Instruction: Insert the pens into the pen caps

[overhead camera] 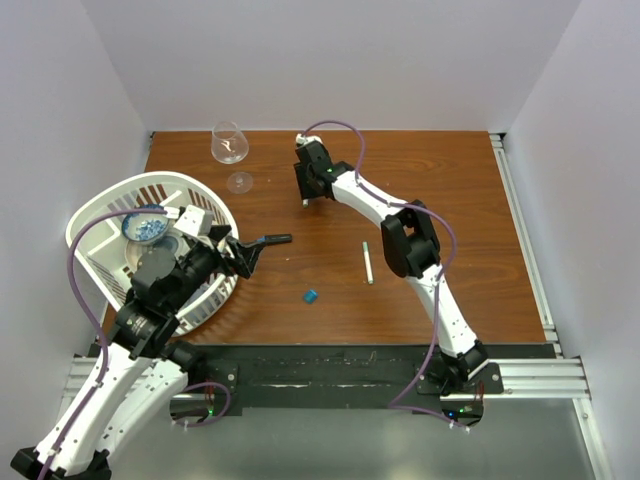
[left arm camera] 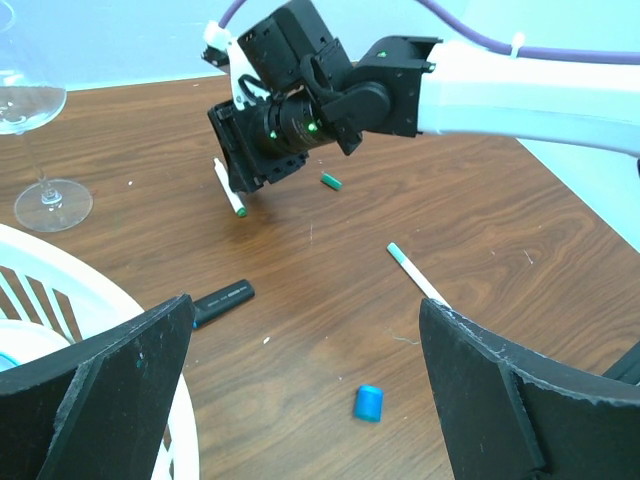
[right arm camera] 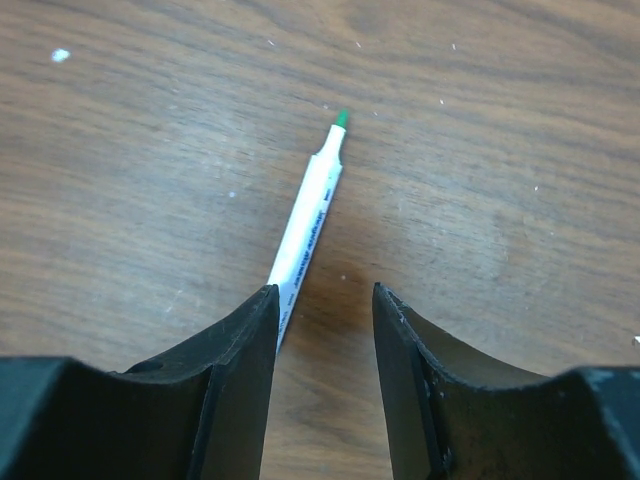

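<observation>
Partly under R gripper (right arm camera: 323, 293), white pen (right arm camera: 308, 215)

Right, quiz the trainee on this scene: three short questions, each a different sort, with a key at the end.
1. True or false: the blue cap lies alone on the table, with no pen in it.
2. The left tool is: A) wide open and empty, B) shut on a pen, C) shut on a cap.
3. Fill in: the white pen beside the right tool has a ___ tip.

Key: 1 true; 2 A; 3 green.
</observation>
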Action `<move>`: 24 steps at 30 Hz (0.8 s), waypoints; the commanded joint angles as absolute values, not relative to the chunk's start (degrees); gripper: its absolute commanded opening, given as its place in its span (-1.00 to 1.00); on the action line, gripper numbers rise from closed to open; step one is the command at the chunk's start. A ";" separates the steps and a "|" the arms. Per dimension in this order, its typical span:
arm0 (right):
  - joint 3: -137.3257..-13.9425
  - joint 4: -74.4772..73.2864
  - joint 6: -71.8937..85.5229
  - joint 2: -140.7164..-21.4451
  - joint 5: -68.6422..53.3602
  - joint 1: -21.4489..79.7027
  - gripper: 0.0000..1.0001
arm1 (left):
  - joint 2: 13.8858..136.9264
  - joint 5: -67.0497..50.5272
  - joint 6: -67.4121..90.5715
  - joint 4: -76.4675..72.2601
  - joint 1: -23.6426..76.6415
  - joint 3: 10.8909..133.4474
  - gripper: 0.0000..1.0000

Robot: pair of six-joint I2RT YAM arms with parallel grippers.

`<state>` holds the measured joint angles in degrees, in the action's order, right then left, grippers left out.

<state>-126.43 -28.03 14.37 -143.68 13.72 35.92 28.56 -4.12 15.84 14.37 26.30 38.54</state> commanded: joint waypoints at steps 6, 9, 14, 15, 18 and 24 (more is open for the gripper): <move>-127.18 -29.53 15.91 -145.11 15.91 37.79 -0.14 | 28.56 -4.57 14.59 12.30 26.10 38.50 1.00; -127.18 -31.54 15.21 -145.63 17.31 38.58 -0.18 | 28.48 -4.75 14.59 12.30 26.10 38.50 0.99; -124.64 -32.43 15.38 -144.15 17.93 38.76 -0.35 | 27.69 -4.48 14.41 12.22 26.10 38.50 0.97; -122.63 -31.65 15.47 -143.62 17.76 38.67 -0.42 | 27.60 -4.57 14.41 12.30 26.10 38.41 0.97; -118.85 -30.76 15.99 -141.33 17.23 38.67 -0.59 | 27.16 -3.87 14.41 12.39 26.10 38.41 0.95; -105.07 -24.72 17.93 -132.04 14.95 38.67 -0.92 | 25.93 -2.37 15.20 12.74 26.10 38.32 0.93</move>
